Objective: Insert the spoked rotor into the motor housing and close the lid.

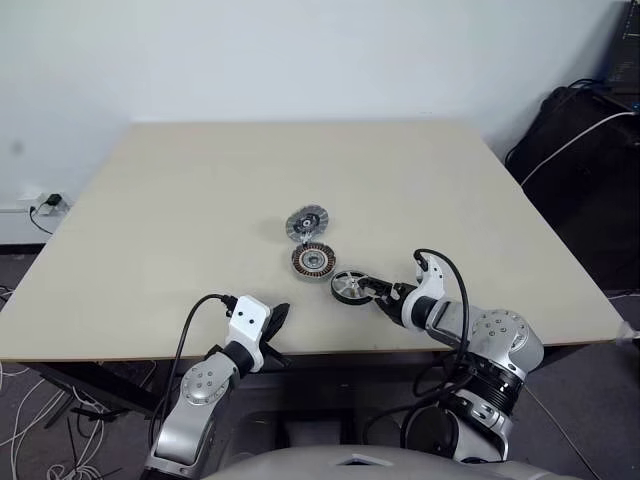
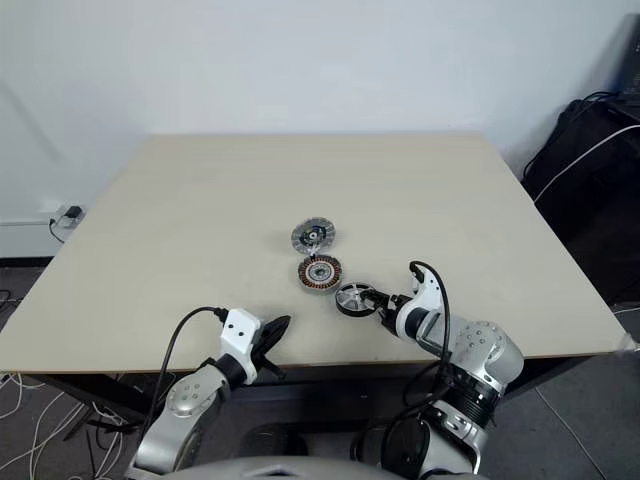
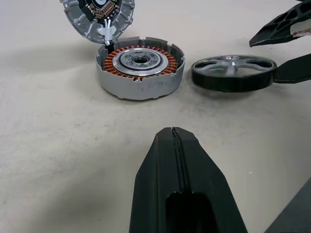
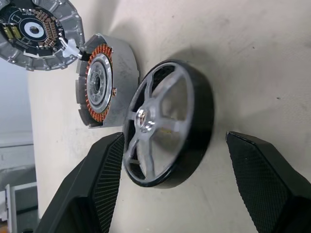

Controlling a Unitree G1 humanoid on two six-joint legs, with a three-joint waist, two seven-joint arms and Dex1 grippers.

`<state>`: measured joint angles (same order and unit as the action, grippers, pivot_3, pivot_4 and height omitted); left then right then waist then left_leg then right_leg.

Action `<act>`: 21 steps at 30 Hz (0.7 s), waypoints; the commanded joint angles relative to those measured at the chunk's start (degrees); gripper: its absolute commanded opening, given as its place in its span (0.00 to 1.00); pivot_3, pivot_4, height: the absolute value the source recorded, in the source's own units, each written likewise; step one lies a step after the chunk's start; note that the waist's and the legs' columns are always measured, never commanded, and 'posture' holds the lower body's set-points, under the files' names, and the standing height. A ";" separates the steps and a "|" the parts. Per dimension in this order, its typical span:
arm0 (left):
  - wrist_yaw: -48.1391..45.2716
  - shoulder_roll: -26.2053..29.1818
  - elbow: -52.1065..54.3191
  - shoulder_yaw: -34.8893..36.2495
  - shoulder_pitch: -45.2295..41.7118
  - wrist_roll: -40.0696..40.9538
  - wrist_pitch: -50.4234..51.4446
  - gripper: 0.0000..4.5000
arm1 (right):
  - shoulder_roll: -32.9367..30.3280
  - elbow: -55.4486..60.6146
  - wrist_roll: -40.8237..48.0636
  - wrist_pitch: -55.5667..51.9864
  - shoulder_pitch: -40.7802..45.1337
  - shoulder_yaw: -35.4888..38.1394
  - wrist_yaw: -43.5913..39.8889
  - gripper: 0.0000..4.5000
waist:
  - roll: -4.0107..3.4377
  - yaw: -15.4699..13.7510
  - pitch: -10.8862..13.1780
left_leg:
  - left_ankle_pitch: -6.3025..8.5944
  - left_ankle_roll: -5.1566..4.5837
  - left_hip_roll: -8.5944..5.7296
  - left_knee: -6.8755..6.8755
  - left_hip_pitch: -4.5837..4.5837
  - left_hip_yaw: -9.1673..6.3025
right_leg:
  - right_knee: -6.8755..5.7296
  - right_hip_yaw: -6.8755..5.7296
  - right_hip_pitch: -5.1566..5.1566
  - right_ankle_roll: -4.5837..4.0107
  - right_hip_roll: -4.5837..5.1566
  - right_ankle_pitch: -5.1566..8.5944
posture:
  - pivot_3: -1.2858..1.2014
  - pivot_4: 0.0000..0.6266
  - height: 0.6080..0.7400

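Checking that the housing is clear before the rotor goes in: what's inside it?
Inside the motor housing: a ring of copper windings around a silvery hub, nothing loose on top. Its floor beneath them is hidden.

Spoked rotor [image 4: 167,124] was black-rimmed with silvery spokes, motor housing [image 3: 140,66] grey with copper-orange windings around a silver hub, lid [image 4: 36,33] grey, ribbed, dark-centred, table [image 1: 200,200] pale beige, hands' fingers [image 4: 104,187] black, cross-hatched.

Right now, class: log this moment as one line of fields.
left pincer: shut, idle at table edge | right pincer: open around spoked rotor | motor housing: open, empty | lid: off, touching housing
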<state>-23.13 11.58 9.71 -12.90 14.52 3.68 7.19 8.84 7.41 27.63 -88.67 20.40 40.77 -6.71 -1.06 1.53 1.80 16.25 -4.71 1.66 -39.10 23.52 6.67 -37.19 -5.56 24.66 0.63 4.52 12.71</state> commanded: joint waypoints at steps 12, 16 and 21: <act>0.13 0.35 2.58 0.19 -0.34 0.19 -0.04 0.00 | 6.30 -2.75 5.14 3.31 1.22 0.55 3.90 0.50 | -0.02 0.00 -0.01 | 0.05 -0.09 -0.02 0.00 0.07 0.01 | 0.25 0.02 -0.04 0.18 -0.04 -0.14 | 0.52 0.00 1.00; -0.01 0.44 2.45 0.06 -0.38 0.13 0.05 0.00 | 5.85 -2.94 6.44 3.67 0.54 0.54 4.76 0.22 | -0.11 0.04 -0.09 | 0.05 -0.09 -0.02 0.00 0.05 0.01 | 0.25 0.02 -0.05 0.19 -0.05 -0.14 | 0.52 0.00 1.00; -0.08 0.49 2.29 -0.06 -0.59 0.09 0.28 0.00 | 4.46 -2.74 8.19 3.91 -0.99 -0.59 6.18 0.10 | -0.28 0.00 -0.31 | 0.06 -0.11 -0.02 -0.01 -0.04 0.00 | 0.27 0.02 -0.14 0.21 -0.04 -0.14 | 0.52 0.00 1.00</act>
<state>-23.06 11.82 9.71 -12.94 14.60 3.58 7.54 8.85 4.62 36.22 -84.95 20.51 40.42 -2.21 -1.34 1.54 1.49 16.30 -4.85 1.65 -39.12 23.49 6.67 -36.92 -5.55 24.52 0.83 4.49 12.56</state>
